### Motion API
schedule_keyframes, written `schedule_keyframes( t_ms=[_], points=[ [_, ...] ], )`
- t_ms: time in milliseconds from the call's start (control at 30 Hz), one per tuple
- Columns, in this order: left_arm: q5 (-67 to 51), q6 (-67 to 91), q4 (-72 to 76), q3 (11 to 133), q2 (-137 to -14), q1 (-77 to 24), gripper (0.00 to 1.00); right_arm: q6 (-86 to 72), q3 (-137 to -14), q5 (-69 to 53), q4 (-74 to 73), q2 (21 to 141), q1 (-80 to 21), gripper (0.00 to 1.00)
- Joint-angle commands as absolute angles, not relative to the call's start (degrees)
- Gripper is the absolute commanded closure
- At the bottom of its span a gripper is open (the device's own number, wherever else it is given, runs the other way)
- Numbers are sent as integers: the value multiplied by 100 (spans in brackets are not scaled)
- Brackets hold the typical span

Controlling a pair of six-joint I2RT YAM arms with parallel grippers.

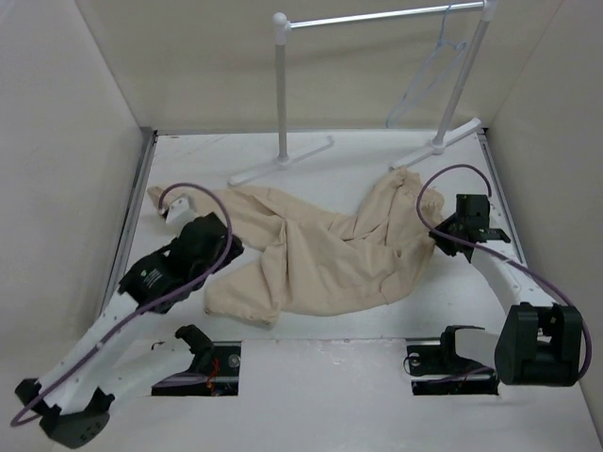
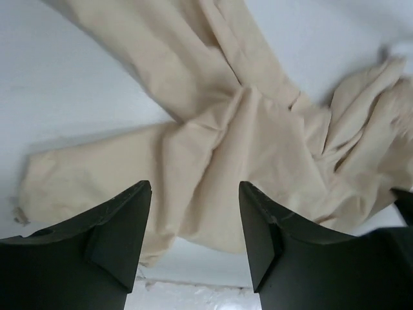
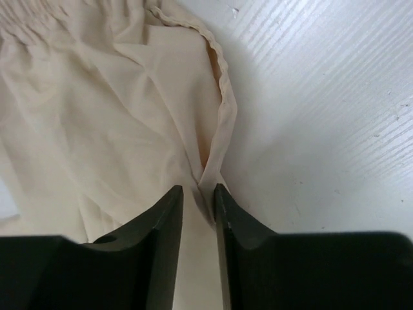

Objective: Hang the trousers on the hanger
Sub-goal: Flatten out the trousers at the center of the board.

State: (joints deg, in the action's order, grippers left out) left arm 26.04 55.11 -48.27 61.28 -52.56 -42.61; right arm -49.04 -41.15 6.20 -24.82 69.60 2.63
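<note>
The beige trousers (image 1: 320, 254) lie crumpled across the middle of the white table, one leg stretching left, the waistband at the right. The thin pale hanger (image 1: 429, 80) hangs from the rack's silver bar at the back right. My left gripper (image 1: 231, 247) is open and empty, hovering over the trouser legs (image 2: 213, 129), its fingers (image 2: 122, 226) partly spread. My right gripper (image 1: 441, 241) is opening at the trousers' waistband edge (image 3: 216, 148), a fold of cloth between its fingertips (image 3: 222, 206) low at the table.
The white tube garment rack (image 1: 283, 94) stands at the back with two feet on the table. White walls close in on the left, right and back. Two dark cut-outs (image 1: 203, 369) sit near the front edge by the arm bases.
</note>
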Motion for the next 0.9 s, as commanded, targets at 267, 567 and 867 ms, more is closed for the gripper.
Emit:
schedule_keyframes(
  t_ms=[267,567,867],
  points=[
    [1757,6267,-5257,4280,-5202,-5908,50,-4553,-4184,668,-2505,6390,154,51],
    [1091,5995,-3912,4105,-6554,-6385,42,-4544,-3841,589,-2496,6179,163,45],
    [1449,5476,-4287,4350,-7200,-6175,87,-4597,-4016,527,-2435,6363,426,39]
  ],
)
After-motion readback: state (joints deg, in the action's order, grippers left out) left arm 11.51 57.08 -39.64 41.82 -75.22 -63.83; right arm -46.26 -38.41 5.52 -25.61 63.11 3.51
